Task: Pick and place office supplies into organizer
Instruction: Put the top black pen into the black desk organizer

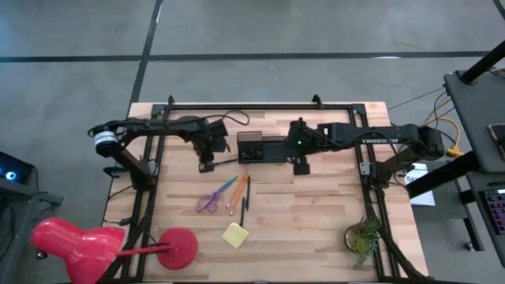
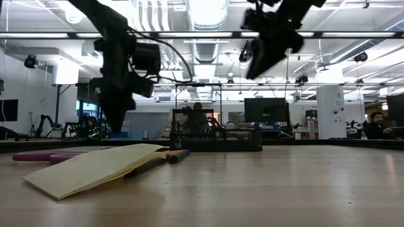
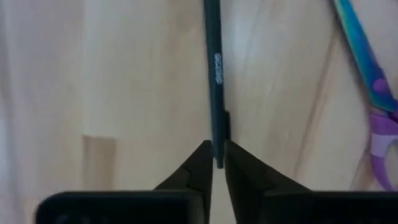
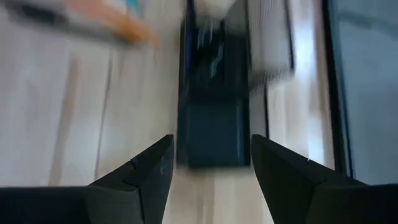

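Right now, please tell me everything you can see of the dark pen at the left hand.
The dark pen is a slim, straight, blue-grey barrel that looks like plastic, with a small pale print on its side. Its near end lies below the two fingertips of the left hand, and the rest points straight away over the pale wooden table. The purple-handled scissors lie apart from it. The pen rests on the wood.
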